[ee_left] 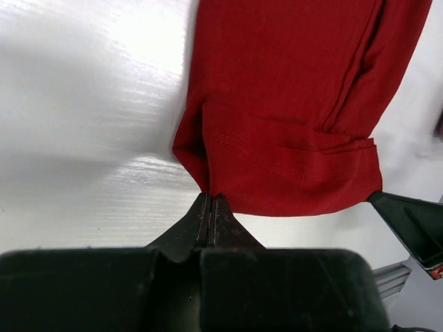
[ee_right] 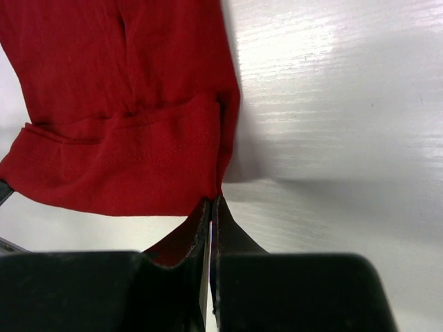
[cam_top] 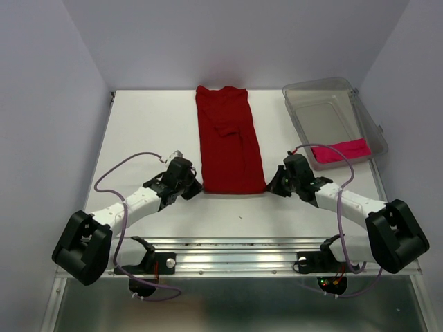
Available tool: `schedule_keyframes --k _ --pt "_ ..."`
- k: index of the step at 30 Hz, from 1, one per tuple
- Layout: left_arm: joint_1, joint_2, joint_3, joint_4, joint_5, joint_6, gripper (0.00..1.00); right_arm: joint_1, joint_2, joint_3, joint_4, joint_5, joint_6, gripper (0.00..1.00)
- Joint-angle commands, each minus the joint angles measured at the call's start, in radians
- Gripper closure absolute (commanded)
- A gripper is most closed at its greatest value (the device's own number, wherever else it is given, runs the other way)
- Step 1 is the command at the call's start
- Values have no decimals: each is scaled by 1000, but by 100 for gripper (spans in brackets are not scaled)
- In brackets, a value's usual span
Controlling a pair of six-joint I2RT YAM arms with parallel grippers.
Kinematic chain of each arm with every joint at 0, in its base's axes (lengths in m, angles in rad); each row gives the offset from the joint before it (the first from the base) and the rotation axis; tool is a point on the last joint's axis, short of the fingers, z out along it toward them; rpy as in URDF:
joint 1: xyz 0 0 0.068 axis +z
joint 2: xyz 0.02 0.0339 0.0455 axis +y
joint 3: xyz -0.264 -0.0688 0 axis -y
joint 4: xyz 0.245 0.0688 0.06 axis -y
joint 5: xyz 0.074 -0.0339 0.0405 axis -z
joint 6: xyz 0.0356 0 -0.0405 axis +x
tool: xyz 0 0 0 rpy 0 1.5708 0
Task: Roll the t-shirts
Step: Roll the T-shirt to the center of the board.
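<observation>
The dark red t-shirt (cam_top: 226, 138) lies folded into a long strip down the middle of the white table. My left gripper (cam_top: 194, 187) is shut on its near left corner (ee_left: 201, 169). My right gripper (cam_top: 271, 187) is shut on its near right corner (ee_right: 225, 166). The near hem is lifted a little at both corners. The magenta-pink t-shirt (cam_top: 339, 151) lies rolled at the near end of the clear plastic bin (cam_top: 332, 117).
The clear bin stands at the back right of the table (cam_top: 145, 138). Purple walls close in the back and sides. A metal rail (cam_top: 242, 252) runs along the near edge between the arm bases.
</observation>
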Motion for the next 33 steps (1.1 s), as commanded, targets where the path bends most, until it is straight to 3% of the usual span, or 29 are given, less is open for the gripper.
schedule_keyframes --k 1,33 --pt "20 17 63 -8 -27 17 100 -16 20 62 3 23 -24 99" --pt "137 348 364 -59 42 175 100 -112 334 378 -7 -24 -100 99"
